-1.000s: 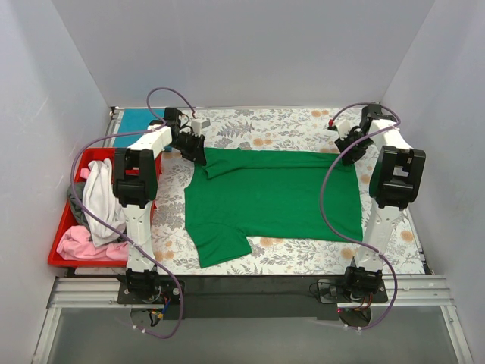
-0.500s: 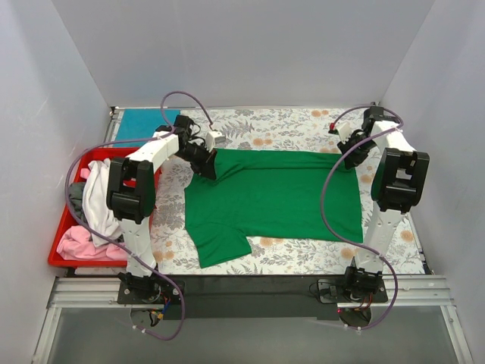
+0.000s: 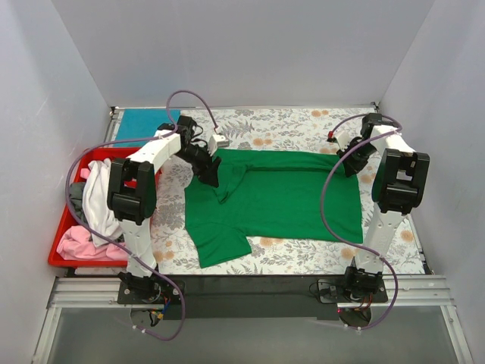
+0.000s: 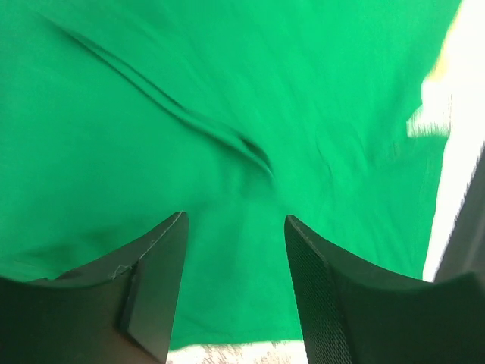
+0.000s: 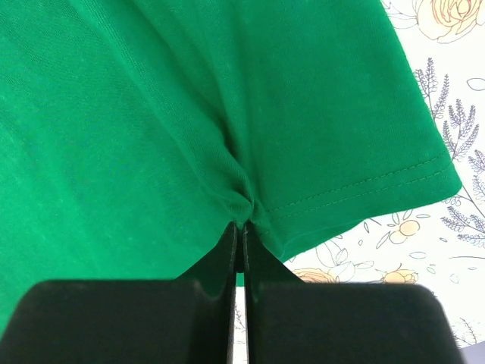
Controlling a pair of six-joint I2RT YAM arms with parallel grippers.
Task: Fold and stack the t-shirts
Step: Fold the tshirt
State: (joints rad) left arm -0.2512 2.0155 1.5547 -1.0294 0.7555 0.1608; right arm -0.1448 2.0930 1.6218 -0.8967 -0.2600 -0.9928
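Observation:
A bright green t-shirt lies spread on the floral cloth, its far left sleeve folded inward into a ridge. My left gripper hovers over that folded part. In the left wrist view it is open, with only green cloth beneath and nothing between the fingers. My right gripper is at the shirt's far right corner. In the right wrist view it is shut on a pinch of the green hem. A teal-blue shirt lies flat at the back left.
A red tray at the left edge holds white, pink and dark grey shirts in a heap. The floral table cloth shows bare behind and in front of the green shirt. Walls close in on three sides.
My left gripper carried the far left sleeve inward over the shirt, then opened and let it go. My right gripper closed on the far right hem.

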